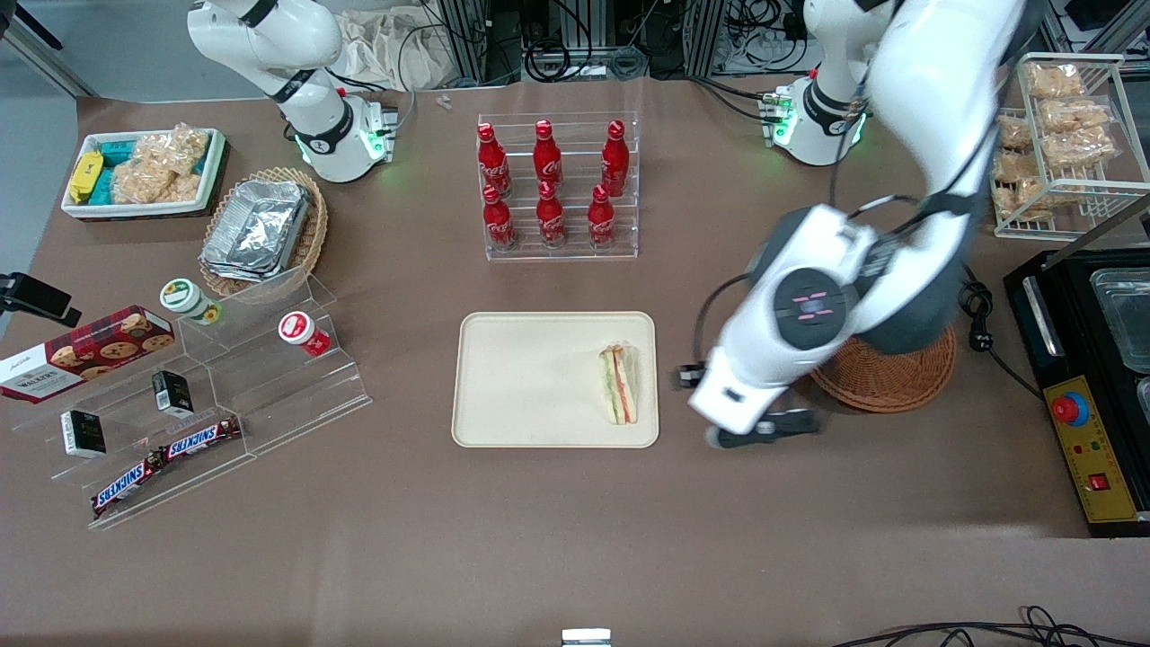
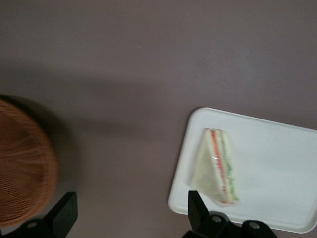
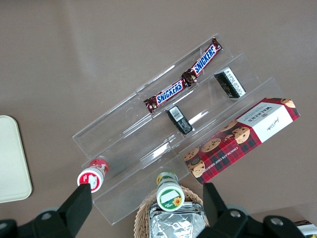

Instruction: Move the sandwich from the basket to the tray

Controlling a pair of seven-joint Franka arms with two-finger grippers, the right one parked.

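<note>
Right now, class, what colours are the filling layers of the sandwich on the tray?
Orange-red and green between white bread, clearest on the sandwich in the left wrist view.

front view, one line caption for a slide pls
Sandwich lies on tray; open end effector hangs between tray and basket.

The front view looks steeply down over the whole brown table [image 1: 557, 539]. The left wrist view faces straight down, close above the cream rectangular tray [image 2: 277, 163] and round reddish-brown wicker basket [image 2: 22, 163], both shared with the front view.
</note>
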